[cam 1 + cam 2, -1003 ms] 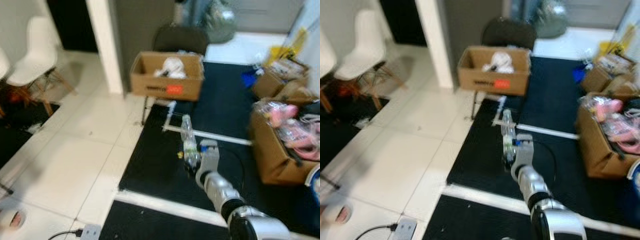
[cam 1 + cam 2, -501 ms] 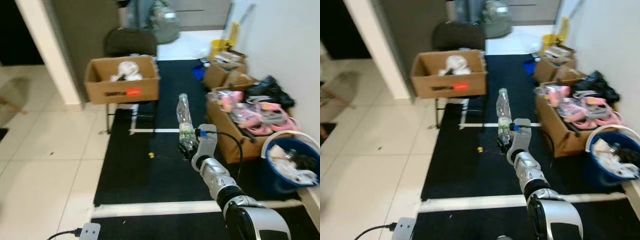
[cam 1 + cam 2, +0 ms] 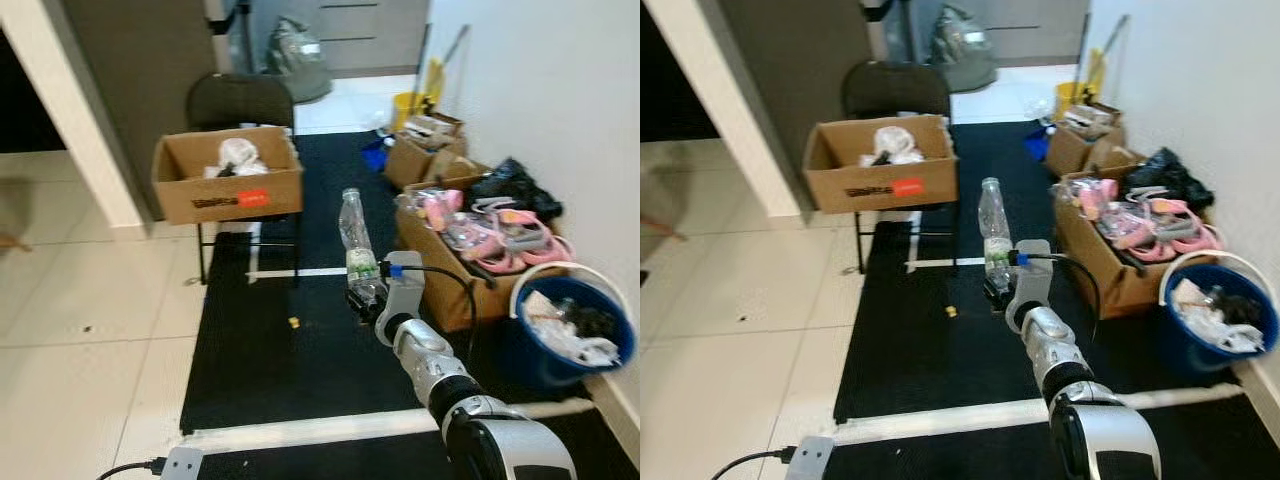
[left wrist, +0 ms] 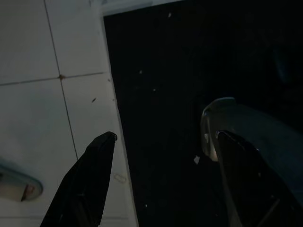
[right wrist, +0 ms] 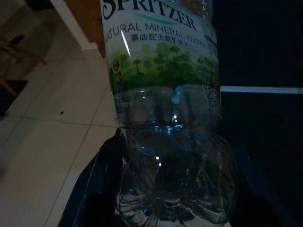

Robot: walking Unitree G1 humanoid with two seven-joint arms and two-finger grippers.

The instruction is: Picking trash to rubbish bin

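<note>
While carrying: right claw (image 3: 366,300) is clenched around the lower body of an empty Spritzer water bottle (image 3: 356,247), bottle upright, cap end up, held out in front of the robot over the black mat (image 3: 250,360).
Grip check: right wrist view has the bottle (image 5: 163,118) seated between both black fingers (image 5: 102,184), label above them, crumpled base inside the grip; looks secure, judged not verified.
Left claw: (image 4: 161,175) hangs idle over the mat edge and white floor tile (image 4: 42,94), fingers spread apart, grasping nothing.
Likely target: blue bucket (image 3: 617,340) with a white rim at the robot's right by the wall, already holding rubbish; judged to be the bin. Well apart from the bottle for now.
Other candidate: cardboard box (image 3: 225,180) on a black chair (image 3: 240,100) ahead-left, with crumpled white stuff inside; cannot tell if it counts as a bin.
How to do it well: turn right toward the bucket, keep the bottle vertical and the grip steady, bring the claw above the rim before letting go.
Risk: open cardboard boxes of pink items (image 3: 470,235) sit between the bottle and the bucket; swing over them, not through. Thin plastic may slip if squeezed unevenly.
</note>
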